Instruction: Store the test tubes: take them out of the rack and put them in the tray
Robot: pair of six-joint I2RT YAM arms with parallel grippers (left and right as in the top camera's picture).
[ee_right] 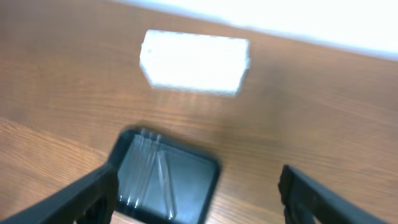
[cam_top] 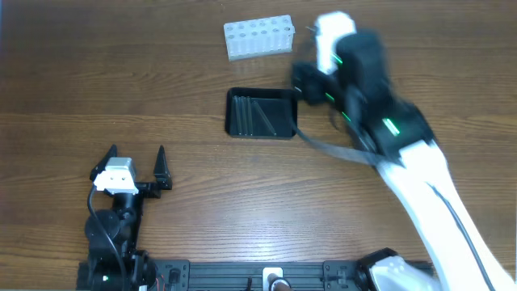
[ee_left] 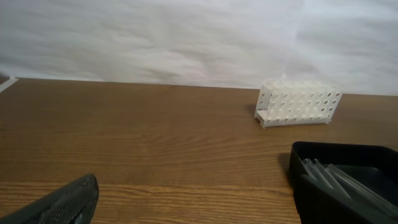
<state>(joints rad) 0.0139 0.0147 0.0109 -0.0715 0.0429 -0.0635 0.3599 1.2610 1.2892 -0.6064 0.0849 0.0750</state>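
You have a brown wooden table in front of you, with both arms based along its near edge. A white rack stands toward the far side, a little right of the middle, long side facing you; its side is dotted with rows of round holes, and you cannot tell whether anything stands in it. Just in front of the rack, apart from it, sits a black rectangular tray. Several clear test tubes lie flat in the tray, side by side in its left half, running from near edge to far edge. Your right arm reaches up and across from the lower right, and its right hand is lifted above the table by the tray's right side. In its wrist view the two dark fingers are spread wide apart, the tray lies below and between them, and the rack stands beyond. Your left hand sits low near its own base at the near left of the table, well apart from the tray and rack, its two pointed fingers splayed apart with bare wood between them. From the left wrist you look across the table to the rack, the tray corner with the tubes, and a white backdrop behind.
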